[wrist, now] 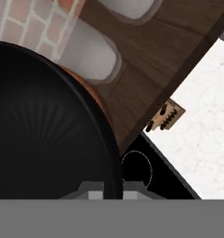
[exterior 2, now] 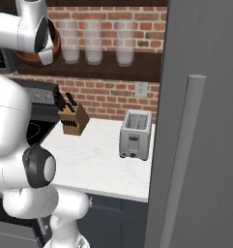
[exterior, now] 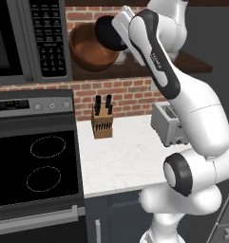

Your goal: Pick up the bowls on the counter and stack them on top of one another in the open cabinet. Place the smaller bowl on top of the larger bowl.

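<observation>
my jaws pinch the small black bowl (exterior: 108,32)'s rim, upper centre; glossy, light, likely slippery there.

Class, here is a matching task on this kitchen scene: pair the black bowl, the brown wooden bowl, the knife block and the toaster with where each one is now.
Things:
1. black bowl
2. brown wooden bowl
3. knife block
4. toaster

Places:
A. on the white counter, next to the stovetop
B. on the counter by the grey panel
C. held in the gripper, up at the shelf
D. resting on the wooden shelf beside the microwave

Pairs: 1-C, 2-D, 3-A, 4-B
</observation>
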